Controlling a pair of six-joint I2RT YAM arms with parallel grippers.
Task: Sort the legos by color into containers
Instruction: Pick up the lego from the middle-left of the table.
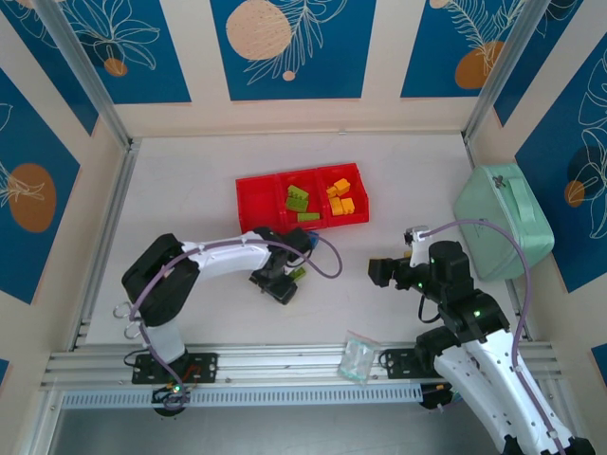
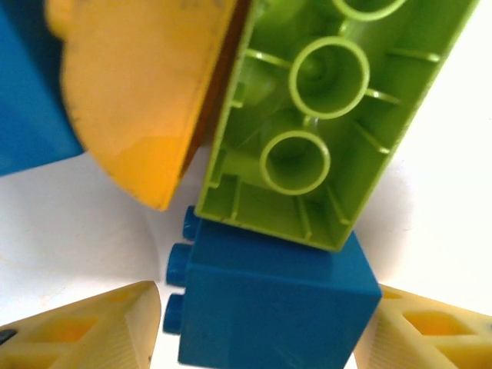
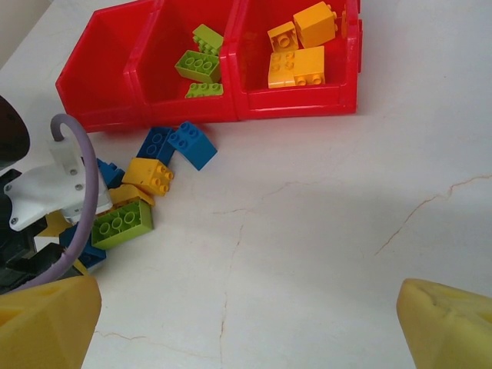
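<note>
Several legos [image 3: 123, 223] are lying loose on the tabletop [image 3: 323, 231] beside the red tray [image 3: 100, 84], and the left end effector [image 2: 265, 338] is straddling a blue brick [image 2: 269, 300] there, can't tell if it's actually pinching. Right end effector [image 3: 246, 323] is hanging wide open, well apart.

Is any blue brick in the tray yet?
No: the tray holds only green bricks and orange bricks; the blue bricks lie on the table.
</note>
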